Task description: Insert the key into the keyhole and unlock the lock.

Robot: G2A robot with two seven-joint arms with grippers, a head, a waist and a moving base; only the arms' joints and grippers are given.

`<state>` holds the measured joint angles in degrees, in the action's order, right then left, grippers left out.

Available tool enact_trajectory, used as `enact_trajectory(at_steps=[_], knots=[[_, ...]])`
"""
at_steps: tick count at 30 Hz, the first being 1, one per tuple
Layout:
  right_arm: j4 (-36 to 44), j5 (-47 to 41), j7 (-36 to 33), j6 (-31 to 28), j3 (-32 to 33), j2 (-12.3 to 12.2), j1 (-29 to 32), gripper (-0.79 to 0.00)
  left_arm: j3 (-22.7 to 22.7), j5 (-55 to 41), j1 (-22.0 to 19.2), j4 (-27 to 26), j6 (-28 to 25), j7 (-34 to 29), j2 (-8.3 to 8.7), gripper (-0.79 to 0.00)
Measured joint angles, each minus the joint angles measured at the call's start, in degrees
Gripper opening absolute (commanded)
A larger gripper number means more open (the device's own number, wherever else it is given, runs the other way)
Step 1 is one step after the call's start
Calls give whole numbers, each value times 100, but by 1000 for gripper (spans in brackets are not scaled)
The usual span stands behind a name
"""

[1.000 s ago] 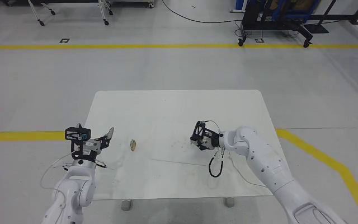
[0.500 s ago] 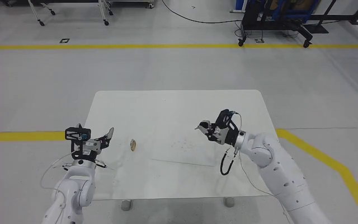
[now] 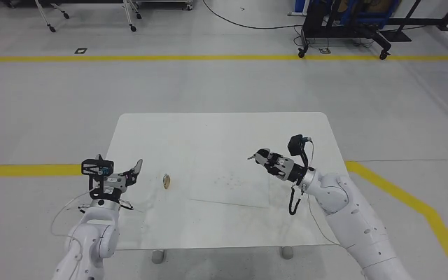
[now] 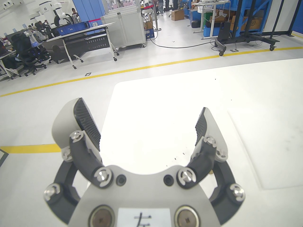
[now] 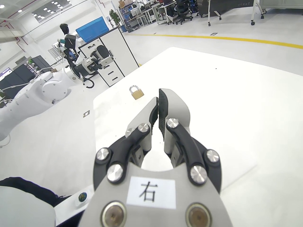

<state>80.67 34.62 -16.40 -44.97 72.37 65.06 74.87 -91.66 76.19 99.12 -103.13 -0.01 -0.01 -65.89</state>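
Hovering at the left edge of the table (image 3: 210,140), the left gripper (image 4: 142,116) holds its fingers spread wide apart. Just beyond its fingertips, to its right, lies the padlock (image 3: 166,181) — brass body flat on the tabletop, shackle closed. Well apart on the padlock's far side, the right gripper (image 5: 158,95) points toward it, pads pressed together — whether they pinch anything cannot be told.
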Motion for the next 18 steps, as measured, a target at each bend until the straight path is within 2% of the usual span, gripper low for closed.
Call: enact_trajectory(at_steps=[3, 6, 12, 15, 18], knots=[[0, 0, 0, 0, 0, 0, 0, -785, 65, -281, -92, -21, -278, -256, -6, 0], [47, -72, 46, 22, -62, 16, 8, -785, 170, -992, -305, -140, -912, -838, -13, 0], [-289, -1300, 150, -321, -785, 204, -363, -785, 441, -2858, -820, -201, -2150, -2315, -1, 0], [-686, -2031, 169, -579, -1191, 327, -648, -785, 699, -4289, -1179, 107, -2449, -3317, -8, 0], [-1070, -2711, 125, -914, -1521, 435, -891, -785, 940, -6179, -1747, 675, -2334, -4720, -6, 0]])
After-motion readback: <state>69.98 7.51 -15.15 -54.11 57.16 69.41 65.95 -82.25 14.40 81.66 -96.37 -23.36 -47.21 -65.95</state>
